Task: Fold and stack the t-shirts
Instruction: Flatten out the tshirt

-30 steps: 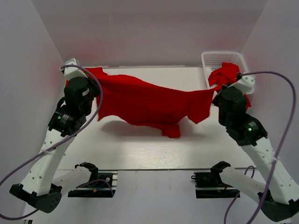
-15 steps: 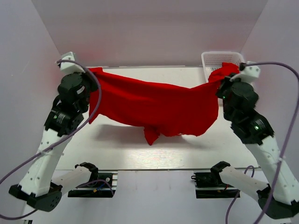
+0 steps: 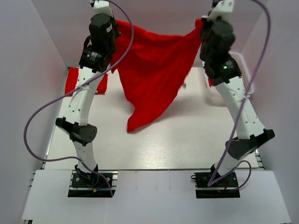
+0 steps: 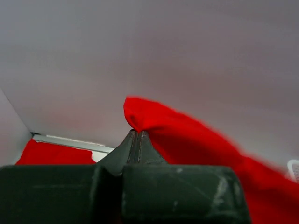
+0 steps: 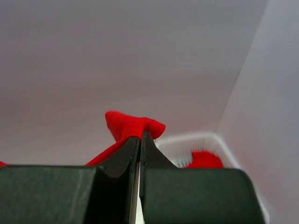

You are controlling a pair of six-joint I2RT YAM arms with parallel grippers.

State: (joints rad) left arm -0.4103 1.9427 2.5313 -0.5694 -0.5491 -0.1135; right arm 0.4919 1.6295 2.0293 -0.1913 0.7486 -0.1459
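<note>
Red cloth is clenched in my left end effector and right end effector, each pinching a top corner of the t-shirt, which hangs spread high above the desk. Each pinch holds little fabric, so a fast swing down could, I judge, pull one corner free and crumple it.

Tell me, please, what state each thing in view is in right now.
left gripper, raised, jaws shut on held t-shirt.
right gripper, raised, jaws shut on held t-shirt.
held t-shirt, unfolded, hanging in the air between both grippers.
table t-shirt, lying flat at the far left.
basket, upright, with red fabric inside.
</note>
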